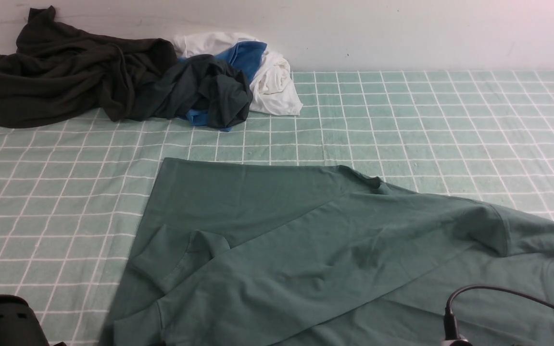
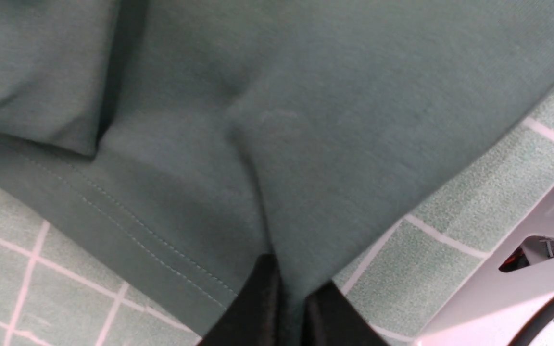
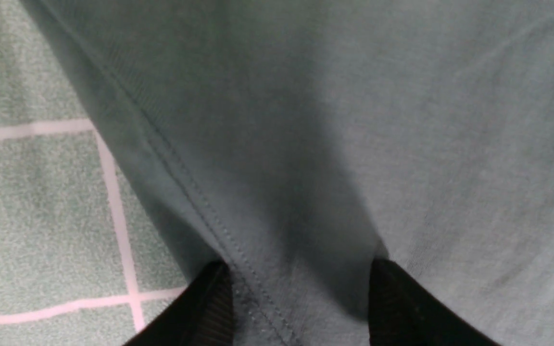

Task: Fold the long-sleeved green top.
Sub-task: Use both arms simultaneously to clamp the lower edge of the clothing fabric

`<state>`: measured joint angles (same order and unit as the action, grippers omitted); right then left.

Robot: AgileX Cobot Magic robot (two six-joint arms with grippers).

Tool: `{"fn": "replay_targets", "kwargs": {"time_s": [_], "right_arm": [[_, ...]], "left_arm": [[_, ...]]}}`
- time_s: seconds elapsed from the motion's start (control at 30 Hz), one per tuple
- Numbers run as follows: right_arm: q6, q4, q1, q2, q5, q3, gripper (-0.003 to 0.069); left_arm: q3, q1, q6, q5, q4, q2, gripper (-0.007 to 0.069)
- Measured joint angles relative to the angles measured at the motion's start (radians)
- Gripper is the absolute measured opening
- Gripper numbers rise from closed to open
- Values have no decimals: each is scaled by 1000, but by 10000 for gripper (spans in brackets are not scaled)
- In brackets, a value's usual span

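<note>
Green long-sleeved top point(image 1: 315, 240): spread on the checked tabletop point(image 1: 402, 120), on the robot's side of the clothes heap point(image 1: 113, 81), long axis judged crosswise. Left end effector point(image 2: 289, 307): clenched on its stitched edge farthest from the heap. Right end effector point(image 3: 301, 288): jaws apart astride a stitched edge, fabric between, not yet gripped.

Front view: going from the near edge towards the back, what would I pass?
green top → checked cloth → heap of clothes → wall
</note>
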<state>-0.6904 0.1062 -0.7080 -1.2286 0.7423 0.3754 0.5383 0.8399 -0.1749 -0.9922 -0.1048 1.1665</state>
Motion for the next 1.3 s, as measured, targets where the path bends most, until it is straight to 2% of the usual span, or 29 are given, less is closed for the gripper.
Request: {"fn": "replay_targets", "kwargs": {"time_s": [0.33, 0.83, 1.0, 1.3], "right_arm": [[-16, 1, 0, 6, 72, 0, 372], [-34, 43, 0, 27, 2, -48, 366], [-17, 52, 0, 28, 12, -36, 293], [7, 87, 0, 13, 6, -17, 50]], "left_arm": [[0, 0, -1, -1, 0, 0, 6], [0, 0, -1, -1, 0, 0, 6], [0, 0, -1, -1, 0, 0, 6], [0, 0, -1, -2, 0, 0, 6]]}}
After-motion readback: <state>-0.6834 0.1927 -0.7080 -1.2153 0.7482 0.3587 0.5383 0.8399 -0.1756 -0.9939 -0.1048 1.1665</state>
